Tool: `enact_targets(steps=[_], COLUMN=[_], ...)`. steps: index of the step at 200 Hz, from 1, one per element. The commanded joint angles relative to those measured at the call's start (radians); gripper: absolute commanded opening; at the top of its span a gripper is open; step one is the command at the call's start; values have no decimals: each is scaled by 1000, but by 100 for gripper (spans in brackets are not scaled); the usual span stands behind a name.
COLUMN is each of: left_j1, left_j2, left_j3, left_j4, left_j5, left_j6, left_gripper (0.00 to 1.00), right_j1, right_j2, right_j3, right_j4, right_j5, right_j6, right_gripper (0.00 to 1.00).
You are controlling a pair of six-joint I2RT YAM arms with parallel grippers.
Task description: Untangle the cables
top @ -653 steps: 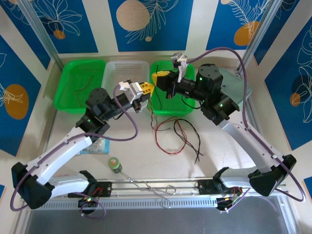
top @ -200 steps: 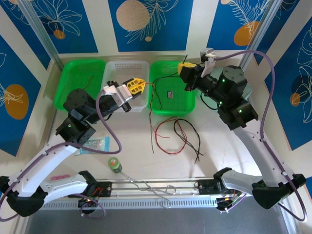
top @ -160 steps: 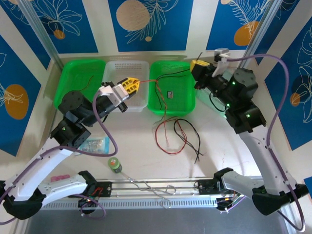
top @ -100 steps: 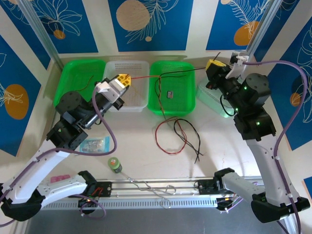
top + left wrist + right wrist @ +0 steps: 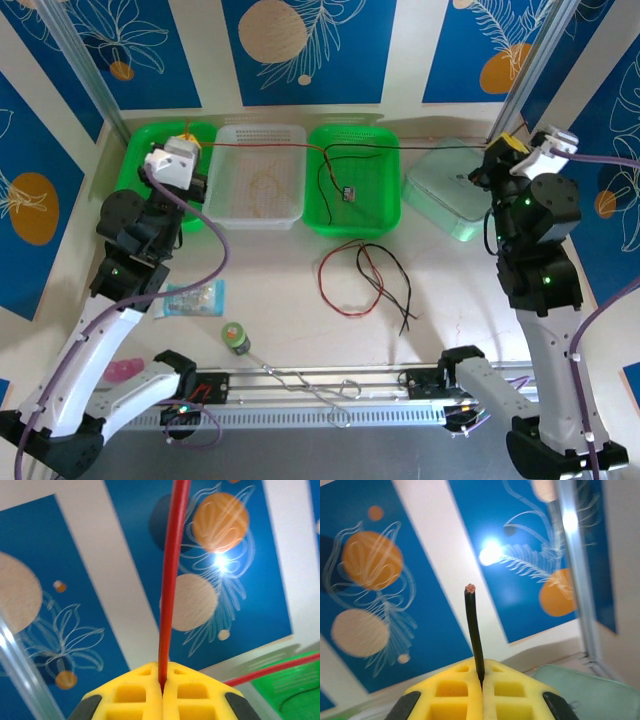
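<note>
The cables (image 5: pixel 365 280) lie mostly in a loose loop on the table (image 5: pixel 270 280), below and between the two claws. Two strands are lifted out of it. The red wire (image 5: pixel 260 146) runs taut rightward from the left claw (image 5: pixel 188 142), and the black wire (image 5: pixel 420 148) runs taut leftward from the right claw (image 5: pixel 497 150). They meet over the green tray (image 5: pixel 345 228). Each claw is clenched on its own wire. They are held wide apart, probably to draw the strands free of the knot.
</note>
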Motion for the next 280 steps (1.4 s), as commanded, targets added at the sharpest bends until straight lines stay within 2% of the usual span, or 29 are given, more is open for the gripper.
enact_targets(steps=[1, 16, 28, 64, 110, 158, 197, 233, 255, 280], left_j1=[54, 63, 66, 69, 74, 79, 81, 81, 81, 81], left_j2=[-43, -73, -88, -115, -138, -157, -150, -150, -148, -139], left_j3=[-72, -186, -237, -307, -320, -306, -299, -307, -307, -313], left_j4=[177, 380, 467, 602, 651, 559, 536, 541, 509, 477], left_j5=[-112, -206, -274, -399, -467, -394, -362, -328, -302, -282], left_j6=[-77, -81, -76, -36, 21, -62, -64, -52, -77, -115], left_gripper=[0, 0, 0, 0, 0, 0, 0, 0, 0, 0], right_j1=[-42, -68, -90, -147, -202, -238, -238, -232, -184, -75], right_j2=[-41, -62, -75, -107, -113, -100, -35, 47, 123, 216], right_j3=[-18, -29, -35, -51, -45, -20, 88, 181, 247, 324], right_j4=[22, 15, -1, -26, -38, -15, 11, 7, 11, 47], right_j5=[205, 244, 265, 293, 277, 110, 48, -81, -143, -112], right_j6=[14, 34, 57, 91, 122, 139, 150, 323, 395, 371], right_gripper=[0, 0, 0, 0, 0, 0, 0, 0, 0, 0])
